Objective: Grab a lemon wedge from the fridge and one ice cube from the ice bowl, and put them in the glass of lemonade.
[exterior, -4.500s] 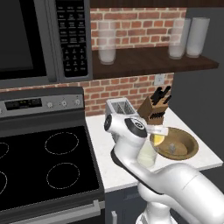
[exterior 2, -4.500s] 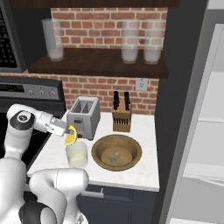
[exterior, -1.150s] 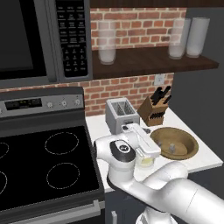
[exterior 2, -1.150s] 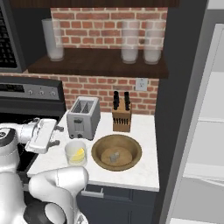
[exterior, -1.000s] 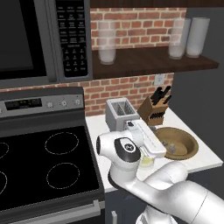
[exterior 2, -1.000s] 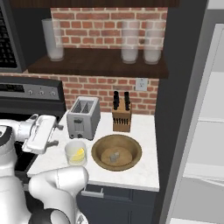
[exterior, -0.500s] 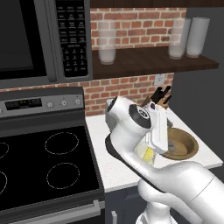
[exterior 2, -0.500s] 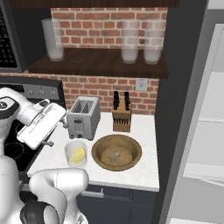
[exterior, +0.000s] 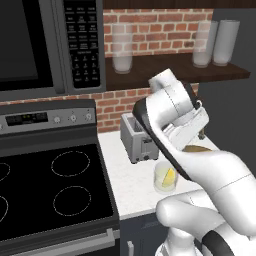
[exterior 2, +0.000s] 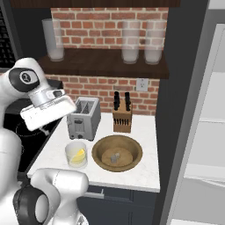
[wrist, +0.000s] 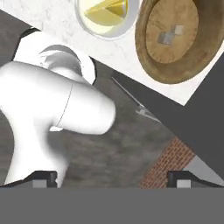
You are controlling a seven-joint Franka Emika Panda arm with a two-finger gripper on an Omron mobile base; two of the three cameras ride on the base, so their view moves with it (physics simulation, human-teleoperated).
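Note:
The glass of lemonade stands on the white counter, left of the ice bowl. A lemon wedge floats in the glass and also shows from above. Two pale ice cubes lie in the wooden ice bowl. My gripper is open and empty, its fingertips set wide apart. Its white hand hangs high above the counter's left front, clear of glass and bowl. The fridge stands open at the right, showing white shelves.
A toaster and a knife block stand at the back of the counter by the brick wall. Tall clear glasses line the shelf above. A black stove lies to the left, under a microwave.
The lemon wedge, held above the glass earlier, now floats in the lemonade. Over the last second my open hand has risen from just over the glass to well above the counter.

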